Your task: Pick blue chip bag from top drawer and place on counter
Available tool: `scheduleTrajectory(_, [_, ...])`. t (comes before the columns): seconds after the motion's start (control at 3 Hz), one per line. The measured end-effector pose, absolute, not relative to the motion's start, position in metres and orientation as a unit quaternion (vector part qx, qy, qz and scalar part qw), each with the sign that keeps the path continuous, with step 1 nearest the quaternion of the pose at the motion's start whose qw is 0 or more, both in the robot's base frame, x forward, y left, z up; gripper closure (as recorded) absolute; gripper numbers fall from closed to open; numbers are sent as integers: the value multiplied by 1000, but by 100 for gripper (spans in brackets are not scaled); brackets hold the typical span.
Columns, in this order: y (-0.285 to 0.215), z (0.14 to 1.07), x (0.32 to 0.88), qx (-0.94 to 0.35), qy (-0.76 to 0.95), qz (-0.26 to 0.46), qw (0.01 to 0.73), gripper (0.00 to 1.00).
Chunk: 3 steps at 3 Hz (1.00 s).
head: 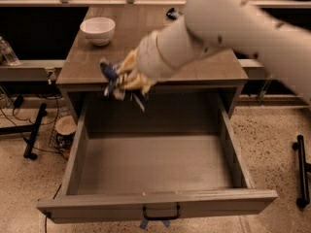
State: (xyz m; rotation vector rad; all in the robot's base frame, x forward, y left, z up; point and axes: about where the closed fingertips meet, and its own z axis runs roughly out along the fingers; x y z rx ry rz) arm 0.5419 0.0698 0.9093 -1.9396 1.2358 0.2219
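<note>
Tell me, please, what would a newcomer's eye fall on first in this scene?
First comes the big white arm reaching in from the upper right. Its gripper holds the blue chip bag in the air at the front edge of the counter. Next is the top drawer, pulled wide open below, with nothing visible inside. A white bowl stands at the counter's back left.

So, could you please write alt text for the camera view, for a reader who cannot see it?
The robot's gripper holds the blue chip bag in the air at the front edge of the counter, above the open top drawer. A white bowl stands farther back on the counter.
</note>
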Motion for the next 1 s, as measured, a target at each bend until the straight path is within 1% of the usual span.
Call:
scheduleTrajectory(0.33, [63, 997, 557, -771, 471, 24, 427, 100])
scheduleTrajectory(0.67, [55, 1003, 570, -771, 468, 13, 432, 100])
scheduleTrajectory(1.0, [20, 1009, 624, -767, 469, -27, 438, 100])
